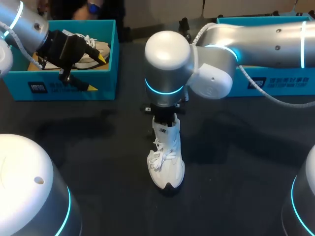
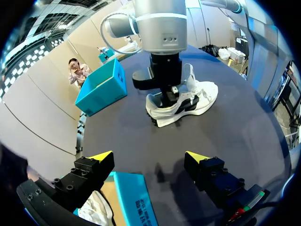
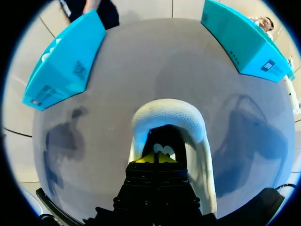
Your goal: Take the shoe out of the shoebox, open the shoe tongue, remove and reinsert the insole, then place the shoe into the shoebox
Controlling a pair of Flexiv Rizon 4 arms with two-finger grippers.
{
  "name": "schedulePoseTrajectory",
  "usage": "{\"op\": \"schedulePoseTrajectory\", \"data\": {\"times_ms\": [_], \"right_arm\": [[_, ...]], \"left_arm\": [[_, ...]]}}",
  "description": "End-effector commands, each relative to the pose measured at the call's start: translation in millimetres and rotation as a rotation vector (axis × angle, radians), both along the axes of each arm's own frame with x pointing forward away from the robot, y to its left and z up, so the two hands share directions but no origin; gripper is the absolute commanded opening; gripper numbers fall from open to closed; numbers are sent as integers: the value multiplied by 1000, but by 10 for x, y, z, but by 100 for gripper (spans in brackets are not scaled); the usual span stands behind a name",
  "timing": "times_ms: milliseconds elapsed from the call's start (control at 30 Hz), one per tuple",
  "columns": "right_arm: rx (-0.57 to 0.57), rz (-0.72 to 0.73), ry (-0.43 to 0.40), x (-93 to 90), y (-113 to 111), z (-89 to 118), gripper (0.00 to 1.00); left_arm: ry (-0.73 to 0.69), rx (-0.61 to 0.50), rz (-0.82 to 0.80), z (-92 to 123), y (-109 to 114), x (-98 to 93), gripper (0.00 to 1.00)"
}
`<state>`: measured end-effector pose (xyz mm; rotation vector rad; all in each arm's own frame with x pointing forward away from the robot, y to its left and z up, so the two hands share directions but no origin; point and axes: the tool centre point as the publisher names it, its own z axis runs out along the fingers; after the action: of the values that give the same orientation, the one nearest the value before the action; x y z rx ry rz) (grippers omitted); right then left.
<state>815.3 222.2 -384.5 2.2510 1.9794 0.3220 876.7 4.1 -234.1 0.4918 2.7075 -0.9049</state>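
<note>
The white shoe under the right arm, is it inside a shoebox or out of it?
Out. The shoe stands upright on the dark table, clear of the left shoebox and the right shoebox.

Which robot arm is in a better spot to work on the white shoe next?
Probably the right. The right gripper sits in the opening of the shoe, while the left gripper hangs open over the shoebox, apart from it.
</note>
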Motion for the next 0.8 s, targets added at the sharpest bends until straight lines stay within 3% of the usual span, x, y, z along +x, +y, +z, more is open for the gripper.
{"op": "schedulePoseTrajectory", "data": {"times_ms": [33, 433, 567, 800], "right_arm": [[2, 15, 5, 29, -8, 47, 0], [96, 19, 72, 78, -5, -386, 0], [57, 14, 150, 23, -27, -487, 0], [-98, -16, 180, -68, -110, -322, 0]], "left_arm": [[1, 4, 0, 4, -5, 3, 100], [1, 4, 0, 4, -5, 3, 100], [1, 4, 0, 4, -5, 3, 100], [1, 4, 0, 4, -5, 3, 100]]}}
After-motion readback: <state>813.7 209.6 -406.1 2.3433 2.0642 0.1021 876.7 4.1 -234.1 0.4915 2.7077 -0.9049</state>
